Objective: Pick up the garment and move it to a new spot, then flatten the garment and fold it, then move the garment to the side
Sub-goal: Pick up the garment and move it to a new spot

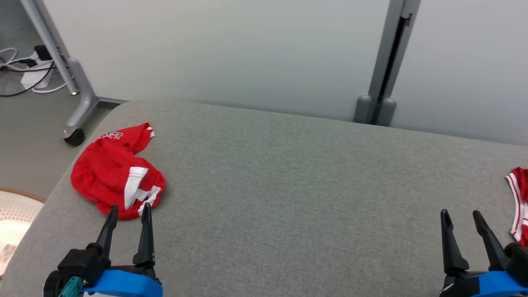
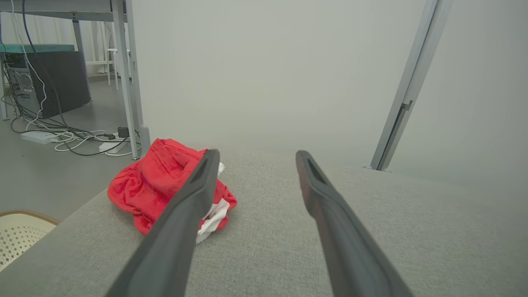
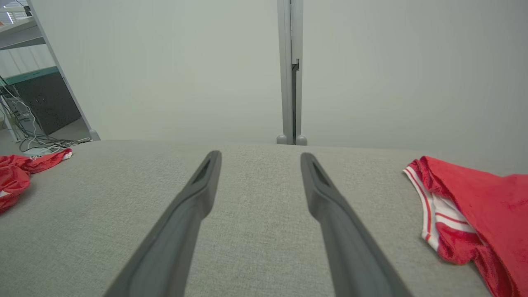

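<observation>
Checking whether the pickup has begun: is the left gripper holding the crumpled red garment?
No: the left gripper has its fingers spread with bare grey cushion between them, and the crumpled red garment lies beside them.

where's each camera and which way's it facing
Head view: from the head, forward and down at the grey cushion; left gripper and right gripper, both open.
Left wrist view: along its fingers toward the crumpled red garment.
Right wrist view: along its fingers over the cushion, second red garment beside.
Shared: all show the crumpled red garment.
</observation>
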